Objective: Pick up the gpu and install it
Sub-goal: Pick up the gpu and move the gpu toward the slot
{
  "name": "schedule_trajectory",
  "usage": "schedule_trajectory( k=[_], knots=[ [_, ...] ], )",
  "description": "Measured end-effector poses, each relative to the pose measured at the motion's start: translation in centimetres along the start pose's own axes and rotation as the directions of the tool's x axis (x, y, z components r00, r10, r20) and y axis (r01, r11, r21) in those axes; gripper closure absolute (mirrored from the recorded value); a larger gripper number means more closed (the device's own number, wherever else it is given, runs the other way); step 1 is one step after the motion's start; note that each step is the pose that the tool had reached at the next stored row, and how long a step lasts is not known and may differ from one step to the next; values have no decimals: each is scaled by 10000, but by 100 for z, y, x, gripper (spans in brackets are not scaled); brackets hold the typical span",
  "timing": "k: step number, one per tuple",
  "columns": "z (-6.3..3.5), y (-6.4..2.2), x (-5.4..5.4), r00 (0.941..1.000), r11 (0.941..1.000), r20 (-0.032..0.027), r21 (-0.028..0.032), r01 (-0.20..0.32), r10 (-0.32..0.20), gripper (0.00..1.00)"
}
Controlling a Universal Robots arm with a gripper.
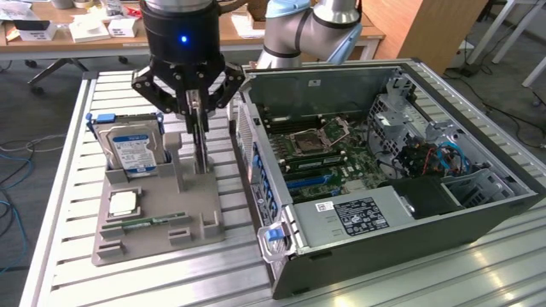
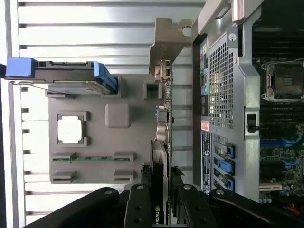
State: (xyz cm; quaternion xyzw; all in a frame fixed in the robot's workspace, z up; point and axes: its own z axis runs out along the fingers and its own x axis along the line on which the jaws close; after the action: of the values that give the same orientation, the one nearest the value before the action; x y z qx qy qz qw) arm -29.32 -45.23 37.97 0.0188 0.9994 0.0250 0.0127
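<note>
Firstly, surface, exterior view: a table of ribbed silver aluminium slats carried a flat grey plastic tray and, on the exterior view's right, an open grey metal computer case.
Room, exterior view: a long wooden desk strewn with white boxes stood behind the table, and loose cables lay on the floor.
Arm, exterior view: the grey and pale blue jointed arm rose behind the case, cut off at the top edge.
Gripper, exterior view: the black two-fingered gripper hung above the tray, its fingers closed on the card's upper part.
Task thing, exterior view: the thin flat dark green gpu stood upright and edge-on over the tray, just beside the case.
Neighbours, exterior view: a silver hard drive with blue-white label stood upright in the tray; a square silver processor chip and a narrow green memory stick lay flat.
Hard to tell, exterior view: whether the card's lower edge sat in its slot.
Surface, wrist view: slatted table, tray and case.
Gripper, wrist view: the gripper pressed the card from both sides.
Task thing, wrist view: the gpu ran edge-on between tray and case, its silver bracket at the far end.
Neighbours, wrist view: hard drive, processor chip, memory stick.
Cut off, wrist view: the case's far side.
</note>
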Motion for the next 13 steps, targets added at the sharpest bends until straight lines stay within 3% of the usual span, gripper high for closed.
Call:
schedule_trajectory(
  k=[5, 13],
  knots=[
    [-195, 10, -6, 10000, 10000, 0, 0, 0, 0, 74],
    [-414, 21, -12, 10000, 10000, -1, 0, 1, -1, 74]
  ],
)
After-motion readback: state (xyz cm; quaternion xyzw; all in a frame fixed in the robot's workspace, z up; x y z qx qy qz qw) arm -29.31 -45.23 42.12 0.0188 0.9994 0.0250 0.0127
